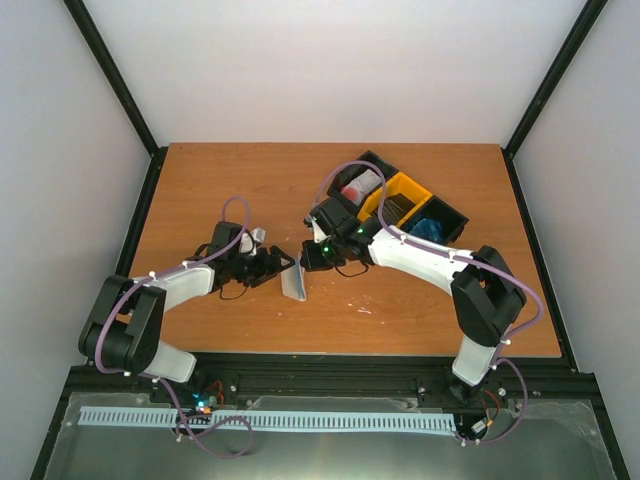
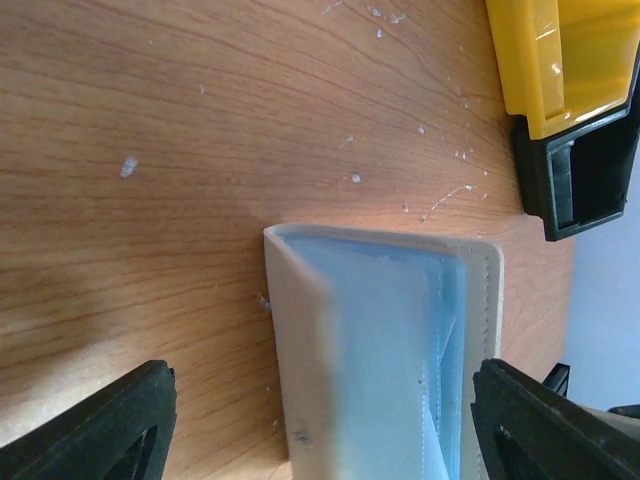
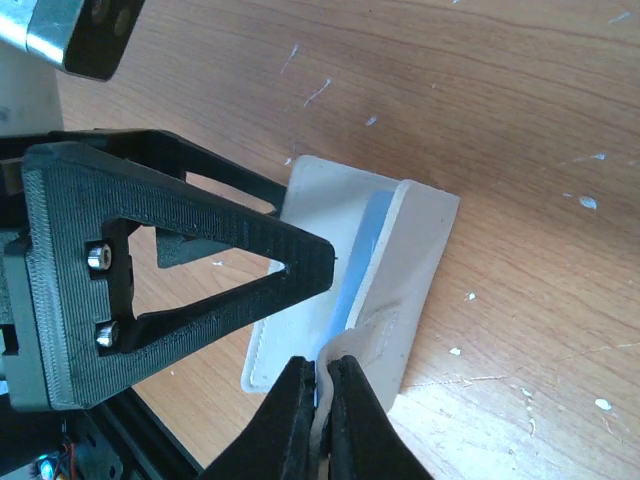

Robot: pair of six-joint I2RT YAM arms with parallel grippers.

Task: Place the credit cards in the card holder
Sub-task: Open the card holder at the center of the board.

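The card holder (image 1: 295, 283), a beige folding wallet with pale blue lining, stands partly unfolded on the wooden table between both arms. My left gripper (image 1: 284, 268) is open and straddles the card holder (image 2: 380, 360), one black finger (image 2: 110, 430) on each side, apart from it. My right gripper (image 3: 320, 385) is shut on the edge of the raised flap of the card holder (image 3: 410, 260), which buckles between the tips. A bright blue strip (image 3: 360, 260) shows inside the fold; I cannot tell whether it is a credit card or lining.
Black and yellow bins (image 1: 400, 200) sit behind the right arm, holding a red-and-white item and something blue (image 1: 430, 228). The yellow bin (image 2: 560, 60) and a black bin (image 2: 580, 180) appear at the left wrist view's top right. The left gripper's finger (image 3: 200, 270) lies close to my right fingertips.
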